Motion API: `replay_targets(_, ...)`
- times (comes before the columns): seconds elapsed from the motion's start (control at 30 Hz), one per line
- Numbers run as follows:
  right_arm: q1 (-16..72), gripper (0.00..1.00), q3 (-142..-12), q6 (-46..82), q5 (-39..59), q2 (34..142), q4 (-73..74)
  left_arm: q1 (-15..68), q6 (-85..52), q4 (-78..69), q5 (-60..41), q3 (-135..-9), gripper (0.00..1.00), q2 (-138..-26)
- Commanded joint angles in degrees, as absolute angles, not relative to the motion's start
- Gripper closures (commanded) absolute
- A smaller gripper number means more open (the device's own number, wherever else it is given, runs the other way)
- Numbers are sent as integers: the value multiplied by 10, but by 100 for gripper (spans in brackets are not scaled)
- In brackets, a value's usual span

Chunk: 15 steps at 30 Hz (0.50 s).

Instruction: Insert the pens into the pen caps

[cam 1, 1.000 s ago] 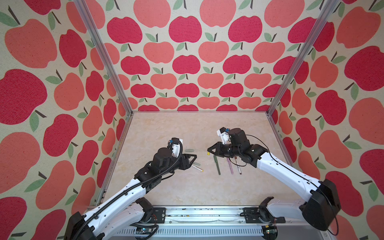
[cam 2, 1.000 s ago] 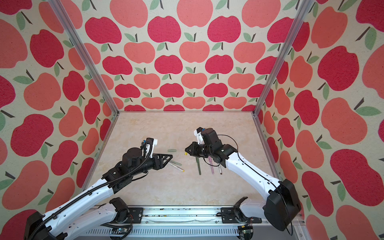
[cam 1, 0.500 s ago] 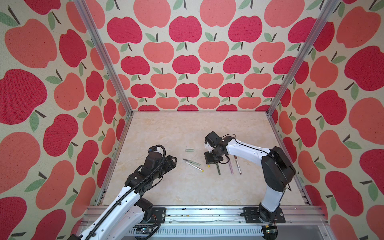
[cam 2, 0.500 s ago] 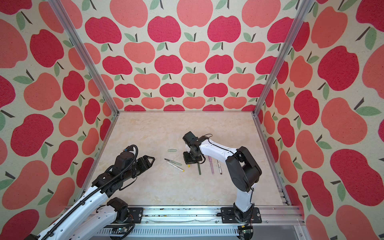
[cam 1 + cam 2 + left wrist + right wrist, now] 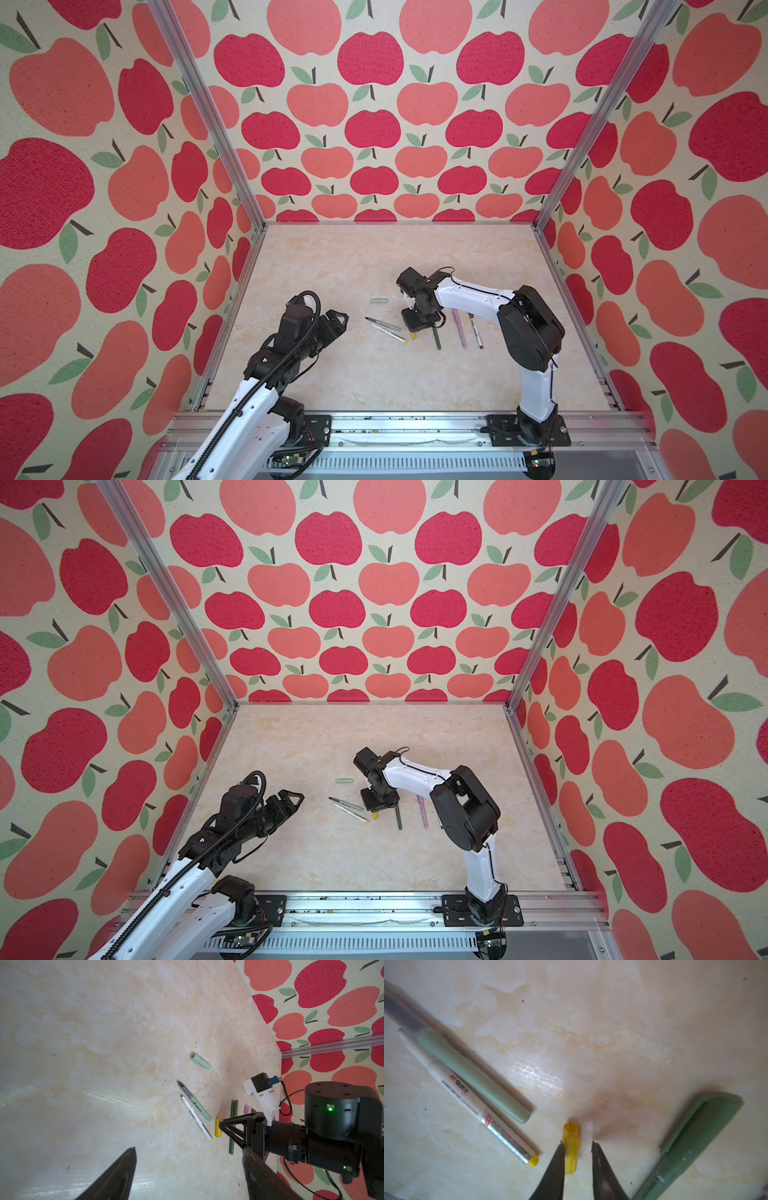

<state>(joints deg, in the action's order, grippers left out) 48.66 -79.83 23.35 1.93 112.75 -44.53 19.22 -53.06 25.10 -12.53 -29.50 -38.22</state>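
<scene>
Lowered now, right claw (image 5: pixel 577 1142) straddles yellow cap (image 5: pixel 570 1132), jaws slightly apart; left claw (image 5: pixel 189 1148), pulled back, wide open.

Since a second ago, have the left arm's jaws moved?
Yes. The left jaws have drawn back leftward in a top view, away from the pale green cap, which has stayed put.

Pens (image 5: pixel 196 1107) and caps (image 5: pixel 200 1061) on marbled table (image 5: pixel 104 1043)

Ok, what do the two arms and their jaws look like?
Both arms: white shells, black joints. The left arm carries a ribbed black cable hose; the right arm a thin black wire and green indicator lights. Jaws are black, slim, tapering to points.
</scene>
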Motion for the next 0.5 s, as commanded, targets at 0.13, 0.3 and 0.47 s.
replay_targets(0.13, 524, 72, -826, 207, -5, 1092, -441, 174, -521, 266, -149, -287, 15, -361)
replay_targets(0.3, 560, 71, -855, 184, 3, 1103, -453, 159, -519, 268, -150, -288, 13, -344)
replay_targets(0.47, 574, 71, -867, 174, 23, 1141, -448, 153, -518, 282, -149, -289, 12, -329)
